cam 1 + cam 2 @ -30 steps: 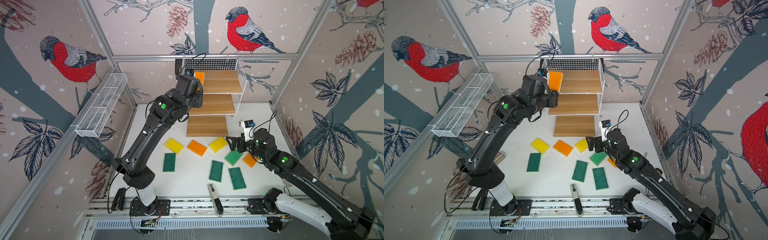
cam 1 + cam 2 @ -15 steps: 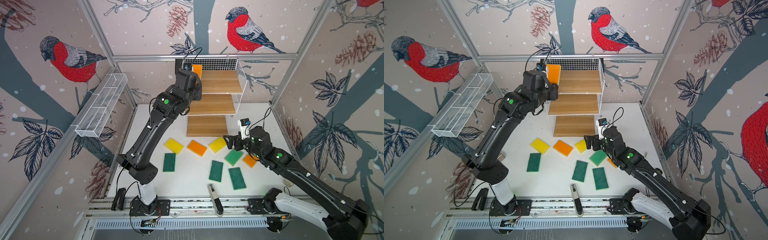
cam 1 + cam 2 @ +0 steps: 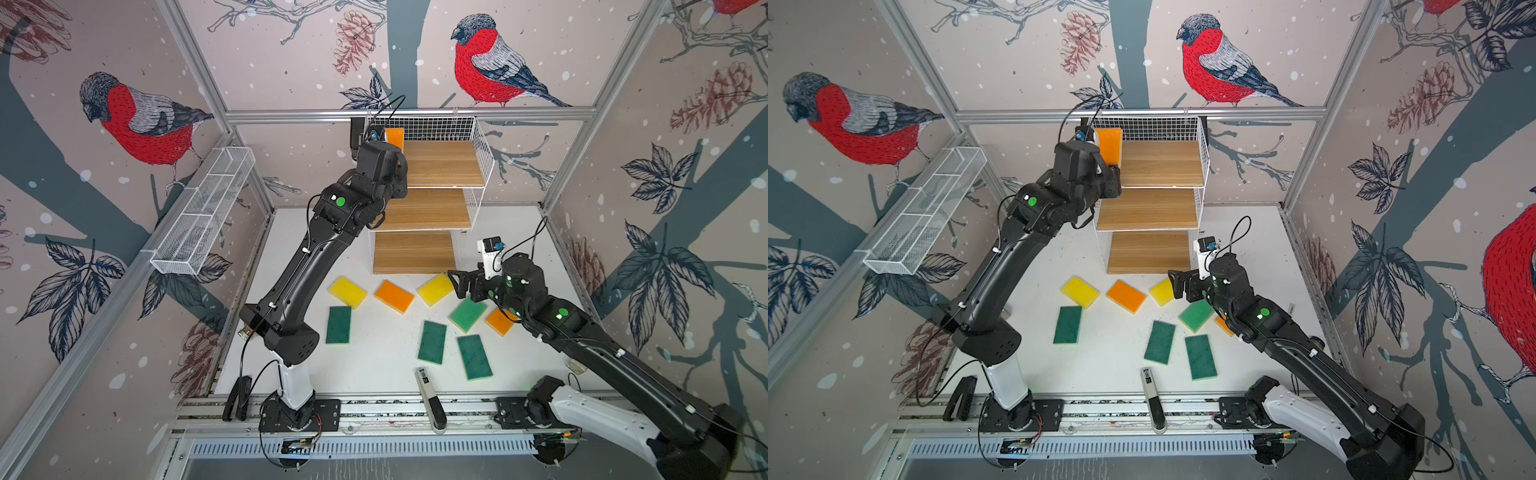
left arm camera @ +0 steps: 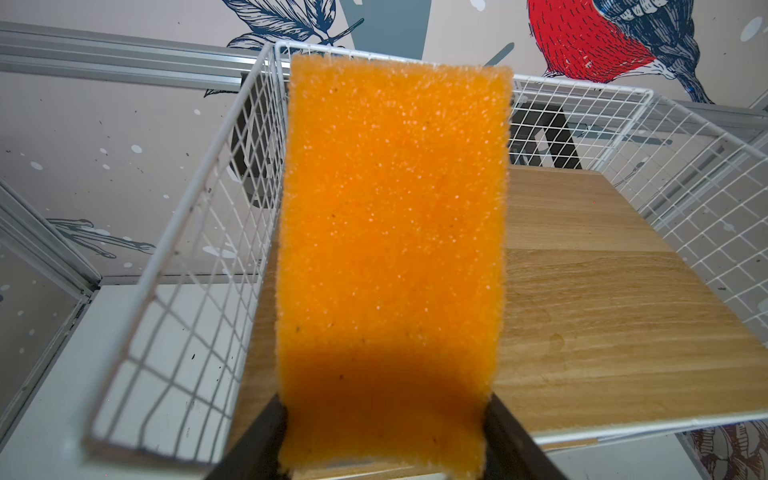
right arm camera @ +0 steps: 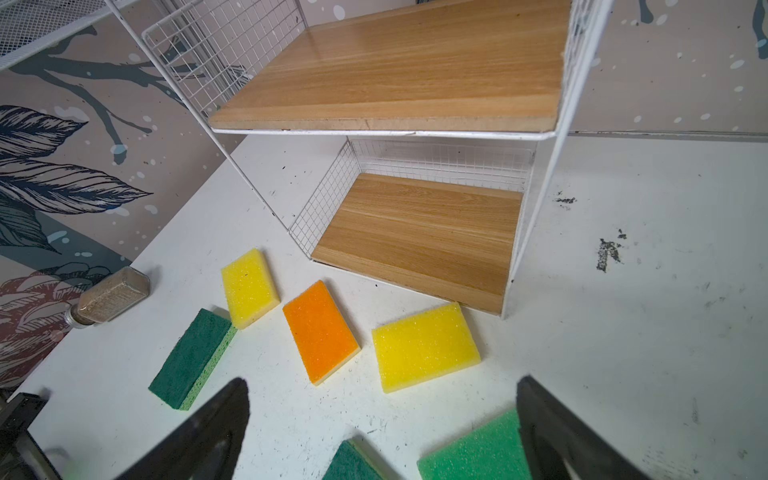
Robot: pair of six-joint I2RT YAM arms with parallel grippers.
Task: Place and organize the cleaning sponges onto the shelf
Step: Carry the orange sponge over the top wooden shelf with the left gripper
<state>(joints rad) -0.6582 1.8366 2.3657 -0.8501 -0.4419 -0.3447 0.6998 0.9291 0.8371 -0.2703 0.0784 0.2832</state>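
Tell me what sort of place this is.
Likely a lab robot cell: bird-print panels on an aluminium frame enclose a white table; left arm and right arm mount on its front rail.

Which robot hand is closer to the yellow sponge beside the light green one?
Right. The right gripper hovers beside the yellow sponge; the left gripper is at the shelf, holding an orange sponge.

Bare top board [image 4: 582, 291] of the shelf [image 3: 484, 153] between wire-grid side walls [image 4: 199, 257].
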